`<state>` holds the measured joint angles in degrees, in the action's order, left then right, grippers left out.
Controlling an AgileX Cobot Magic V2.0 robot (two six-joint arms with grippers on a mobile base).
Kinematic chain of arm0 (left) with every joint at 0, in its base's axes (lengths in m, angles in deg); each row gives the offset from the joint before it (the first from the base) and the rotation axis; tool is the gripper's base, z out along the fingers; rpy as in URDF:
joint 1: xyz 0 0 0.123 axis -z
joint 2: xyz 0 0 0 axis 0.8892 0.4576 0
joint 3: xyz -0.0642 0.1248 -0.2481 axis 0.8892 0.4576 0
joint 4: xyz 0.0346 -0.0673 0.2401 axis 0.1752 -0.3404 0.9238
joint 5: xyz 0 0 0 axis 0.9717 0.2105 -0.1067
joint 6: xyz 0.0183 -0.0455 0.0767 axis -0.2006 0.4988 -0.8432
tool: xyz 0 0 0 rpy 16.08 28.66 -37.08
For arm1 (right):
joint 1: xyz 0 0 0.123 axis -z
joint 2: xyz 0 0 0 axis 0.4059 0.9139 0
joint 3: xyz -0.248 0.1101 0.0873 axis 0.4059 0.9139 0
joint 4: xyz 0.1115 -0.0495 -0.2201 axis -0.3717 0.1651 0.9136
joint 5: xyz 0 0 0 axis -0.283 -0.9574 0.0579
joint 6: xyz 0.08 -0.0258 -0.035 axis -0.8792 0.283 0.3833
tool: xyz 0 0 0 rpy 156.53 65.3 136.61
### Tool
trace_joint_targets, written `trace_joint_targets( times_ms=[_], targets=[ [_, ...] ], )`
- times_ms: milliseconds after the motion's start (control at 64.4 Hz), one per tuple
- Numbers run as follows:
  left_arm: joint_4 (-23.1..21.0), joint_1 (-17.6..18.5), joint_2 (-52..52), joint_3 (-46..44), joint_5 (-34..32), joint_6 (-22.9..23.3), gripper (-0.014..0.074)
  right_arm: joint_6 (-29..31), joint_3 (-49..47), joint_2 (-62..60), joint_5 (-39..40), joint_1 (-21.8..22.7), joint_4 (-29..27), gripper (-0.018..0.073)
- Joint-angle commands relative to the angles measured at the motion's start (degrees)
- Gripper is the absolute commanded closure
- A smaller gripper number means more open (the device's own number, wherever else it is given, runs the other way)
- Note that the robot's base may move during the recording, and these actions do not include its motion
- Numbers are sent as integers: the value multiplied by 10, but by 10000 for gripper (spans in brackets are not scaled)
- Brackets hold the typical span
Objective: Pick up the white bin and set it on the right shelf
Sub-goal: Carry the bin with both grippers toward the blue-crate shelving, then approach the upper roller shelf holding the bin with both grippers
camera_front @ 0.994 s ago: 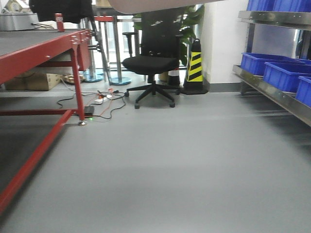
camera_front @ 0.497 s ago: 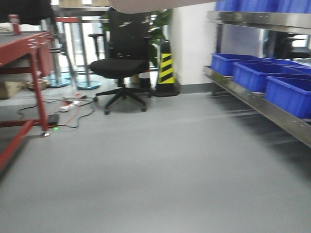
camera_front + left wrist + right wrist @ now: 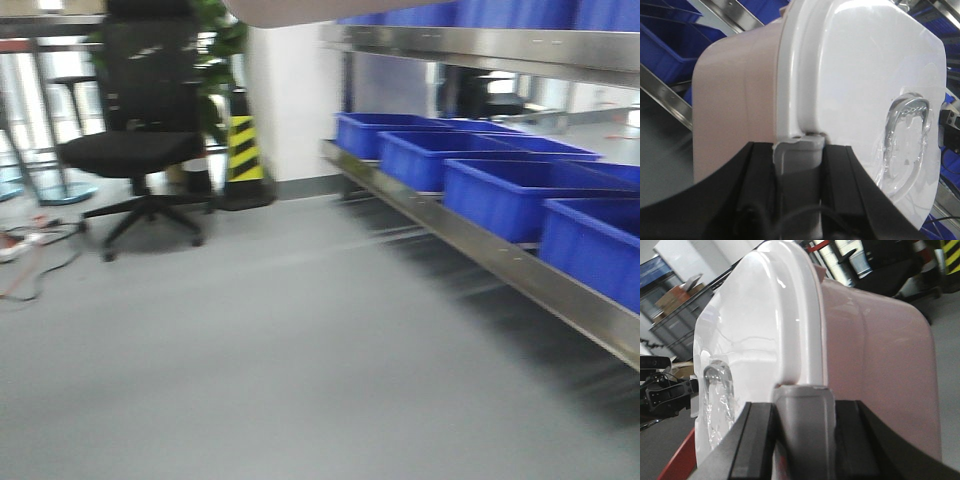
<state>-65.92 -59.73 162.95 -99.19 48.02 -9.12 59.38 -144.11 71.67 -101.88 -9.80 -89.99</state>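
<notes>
Grey floor [image 3: 300, 350] is shown w/ an office chair [image 3: 140, 150] and striped cone [image 3: 243, 150] at the back. Right shelf [image 3: 480, 250] runs along the right side, blue bins [image 3: 520, 195] lined up on its lower tier. White bin [image 3: 840, 75], lid [image 3: 865, 60] on, is held up betw. both arms. Left gripper [image 3: 800, 150] is clamped on a grey rim clasp [image 3: 799, 155], and right gripper [image 3: 802, 400] likewise at the opp. end.

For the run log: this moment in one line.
white bin: held; left gripper: shut; right gripper: shut; right shelf: bin not placed
</notes>
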Motion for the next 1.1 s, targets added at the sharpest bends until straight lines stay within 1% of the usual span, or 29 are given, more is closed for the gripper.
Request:
trace_joint_targets(
  times_ms=[0,1088],
  targets=[
    [-68,45,-33,-20,166,-26,722,6,-17,-28,-154,-27,-72,501],
    [-68,45,-32,-20,166,-26,722,6,-17,-28,-153,-27,-72,501]
  ],
)
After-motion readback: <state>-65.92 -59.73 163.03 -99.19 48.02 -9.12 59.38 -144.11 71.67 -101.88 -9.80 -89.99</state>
